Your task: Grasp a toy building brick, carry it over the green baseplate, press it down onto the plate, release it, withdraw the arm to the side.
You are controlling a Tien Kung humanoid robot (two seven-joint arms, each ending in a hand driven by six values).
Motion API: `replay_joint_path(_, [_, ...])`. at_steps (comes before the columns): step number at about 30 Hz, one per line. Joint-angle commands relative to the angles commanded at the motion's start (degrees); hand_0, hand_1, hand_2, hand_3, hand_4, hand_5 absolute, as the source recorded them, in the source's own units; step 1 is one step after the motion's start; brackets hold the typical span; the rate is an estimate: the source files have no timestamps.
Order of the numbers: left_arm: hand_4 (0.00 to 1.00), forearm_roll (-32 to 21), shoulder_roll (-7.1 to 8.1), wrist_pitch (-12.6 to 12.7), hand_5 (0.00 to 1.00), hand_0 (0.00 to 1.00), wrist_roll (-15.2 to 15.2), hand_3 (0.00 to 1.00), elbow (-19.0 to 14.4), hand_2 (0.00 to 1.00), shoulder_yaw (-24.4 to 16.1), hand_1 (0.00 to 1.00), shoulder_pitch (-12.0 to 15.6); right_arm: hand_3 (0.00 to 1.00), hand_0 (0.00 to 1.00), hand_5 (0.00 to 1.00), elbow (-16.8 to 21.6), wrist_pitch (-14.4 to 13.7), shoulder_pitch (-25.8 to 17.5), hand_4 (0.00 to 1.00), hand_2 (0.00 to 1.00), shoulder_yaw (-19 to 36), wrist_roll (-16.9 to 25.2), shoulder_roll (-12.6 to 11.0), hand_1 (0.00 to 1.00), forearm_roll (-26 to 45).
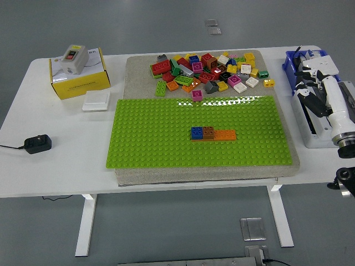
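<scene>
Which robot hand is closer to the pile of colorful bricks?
The right hand. It is off to the right of the brick pile, above the boxes at the table's right edge. The left hand is not in view.

A white worktop (66, 166) is seen across the frame. At its upper left, a yellow box (79, 79) is topped by a grey switch unit (72, 57), and a white square plate (96, 100) is laid just beside it. A black plug adapter (37, 144) is placed at the left edge. At the upper right, a blue bin (290, 66) is partly hidden.
</scene>
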Motion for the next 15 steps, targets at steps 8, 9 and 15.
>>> replay_joint_path(8, [0.139,-2.78,0.99,0.63,0.672,0.633,0.28,0.625,0.00,0.556,2.81,0.602,0.08,0.700,0.673,0.737,2.02,2.44,-1.39,0.656,0.830,8.47,1.74,-0.48,0.736,4.34])
replay_joint_path(9, [0.139,-3.24,1.08,0.68,0.672,0.633,0.38,0.625,0.00,0.556,3.25,0.602,0.08,0.700,0.673,0.737,2.62,3.35,-1.81,0.656,0.830,9.79,2.72,-0.40,0.736,5.97])
replay_joint_path(15, [0.120,-5.38,1.30,0.65,0.664,0.630,1.33,0.624,0.00,0.555,5.00,0.602,-0.11,0.696,0.678,0.948,3.87,6.68,-2.68,0.728,0.837,14.18,5.83,-0.08,0.741,14.30])
